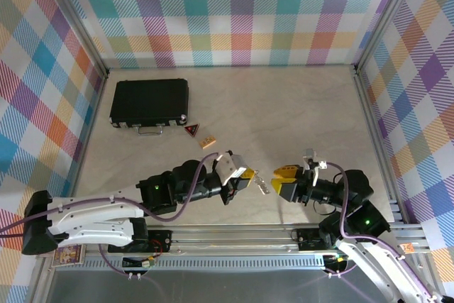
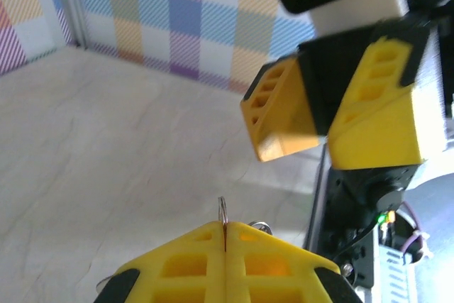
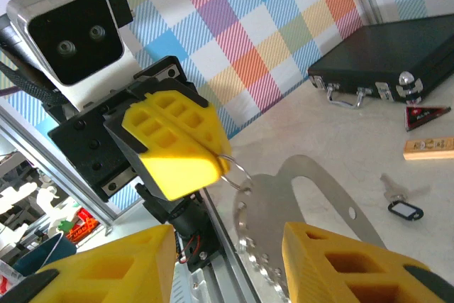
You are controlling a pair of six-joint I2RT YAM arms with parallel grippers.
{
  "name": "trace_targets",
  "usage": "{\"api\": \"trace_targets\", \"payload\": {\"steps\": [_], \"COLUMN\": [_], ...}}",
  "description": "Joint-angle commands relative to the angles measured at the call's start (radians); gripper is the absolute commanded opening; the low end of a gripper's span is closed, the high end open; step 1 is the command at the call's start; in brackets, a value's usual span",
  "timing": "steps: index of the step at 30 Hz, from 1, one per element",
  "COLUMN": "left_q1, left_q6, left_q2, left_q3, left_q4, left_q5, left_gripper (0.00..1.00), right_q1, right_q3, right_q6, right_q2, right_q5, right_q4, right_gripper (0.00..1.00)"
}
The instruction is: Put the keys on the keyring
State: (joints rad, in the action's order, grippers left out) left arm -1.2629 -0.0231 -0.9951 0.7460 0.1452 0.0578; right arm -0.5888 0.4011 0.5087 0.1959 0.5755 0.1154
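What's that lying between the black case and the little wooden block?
A small red-and-black triangular tag, between the flat black hard case and the tan wooden block, seen in the top view.

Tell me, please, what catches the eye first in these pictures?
At the near middle, two yellow-fingered grippers face each other: the left gripper pinches the wire loop of the keyring, and the right gripper stands open. A black case lies at the far left.

A flat silver charm dangles from a thin wire loop (image 3: 237, 169). A key with a tiny black oval tag (image 3: 406, 210) lies on the table (image 3: 333, 140).
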Motion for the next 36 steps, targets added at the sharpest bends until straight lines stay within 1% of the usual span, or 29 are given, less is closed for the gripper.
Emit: {"api": "trace_targets", "payload": {"steps": [1,7,9,12,18,25,30,36], "left_q1": [-0.004,0.008,0.01,0.013,0.028,0.037,0.042,0.044], "left_q6": [0.007,0.028,0.03,0.033,0.074,0.073,0.072,0.078], "left_q2": [0.057,0.096,0.096,0.097,0.078,0.081,0.088,0.078], "left_q3": [-0.046,-0.08,-0.082,-0.097,-0.137,-0.125,-0.118,-0.112], "left_q4": [0.175,0.25,0.259,0.295,0.418,0.414,0.399,0.399], "left_q5": [-0.058,-0.136,-0.159,-0.176,-0.195,-0.226,-0.243,-0.254], "left_gripper": [0.0,0.0,0.0,0.0,0.0,0.0,0.0,0.0], "right_q1": [-0.005,-0.009,-0.014,-0.022,-0.04,-0.05,-0.075,-0.116], "right_q3": [-0.005,0.008,0.014,0.028,0.053,0.074,0.071,0.079], "right_q6": [-0.022,-0.022,-0.025,-0.047,-0.106,-0.142,-0.147,-0.173], "right_q2": [-0.001,0.052,0.074,0.106,0.152,0.211,0.233,0.258], "right_q5": [0.02,0.054,0.072,0.098,0.153,0.202,0.207,0.213], "right_q4": [-0.073,-0.154,-0.194,-0.224,-0.281,-0.331,-0.378,-0.395], "right_gripper": [0.44,0.45,0.42,0.38,0.38,0.36,0.36,0.27]}}
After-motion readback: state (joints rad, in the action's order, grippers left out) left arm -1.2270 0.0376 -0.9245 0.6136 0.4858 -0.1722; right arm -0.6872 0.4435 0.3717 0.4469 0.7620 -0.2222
